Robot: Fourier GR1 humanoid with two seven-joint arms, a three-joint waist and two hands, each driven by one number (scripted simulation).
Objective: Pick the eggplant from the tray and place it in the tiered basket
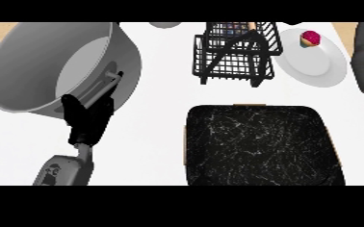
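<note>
Eggplant, as far as can be told, is the dark purplish shape in the upper tier of the black wire tiered basket. The view's top edge and the wires hide most of it, so its long axis and which way it points cannot be told. The black marbled tray lies just below the basket, its near side cut by the view's lower edge. A white plate with a small pink item sits just right of the basket. Bare white counter lies open between the tray and a large grey pot at the left. The left hand overlaps the pot's rim, fingers straight and spread upward.
</note>
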